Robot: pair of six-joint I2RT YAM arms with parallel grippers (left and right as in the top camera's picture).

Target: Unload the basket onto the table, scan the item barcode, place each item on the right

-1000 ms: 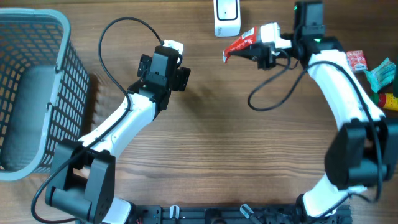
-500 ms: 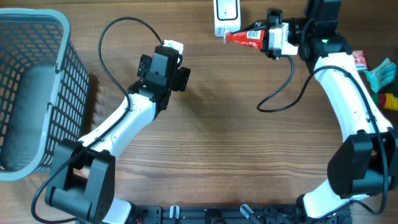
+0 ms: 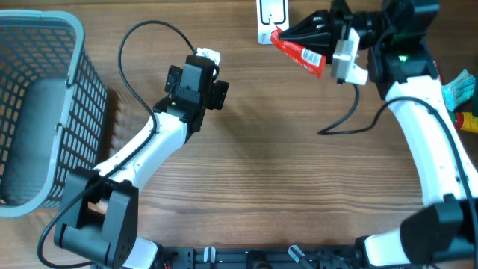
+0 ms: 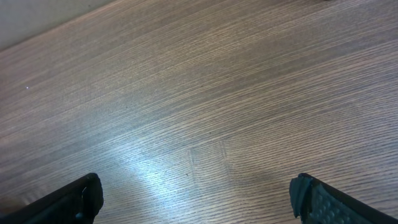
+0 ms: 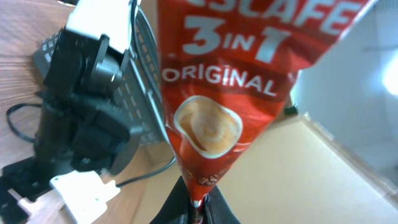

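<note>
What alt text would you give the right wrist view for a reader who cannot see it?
A red coffee sachet printed "3 in 1 Original" fills the frame, pinched by its lower tip in the right gripper. Behind it are the left arm and a grey basket.

Ref.: overhead view, clock face laid on my table (image 3: 284, 172), 12 o'clock = far edge.

1. Table: brown wood-grain top, fills the whole view.
2. Basket (image 3: 94, 104): grey plastic, open-mesh walls, solid grey floor. Pos. 9 o'clock, cut off by the frame edge. Dark shadow strip just beside its 3 o'clock wall.
3. Teal packet (image 3: 459, 88): crumpled, pos. 3 o'clock, near the frame edge.
4. Yellow item (image 3: 468, 121): red end, just beside the teal packet toward 4 o'clock, cut by the frame; type n/k.
5. Items 3–4 lie well apart from the basket, opp. sides.

My L wrist cam: wood grain, my dark gripper tips at both bottom corners, pale strip at the top-left corner, pale glare patch at 7 o'clock, faint square mark approx. centre.
</note>
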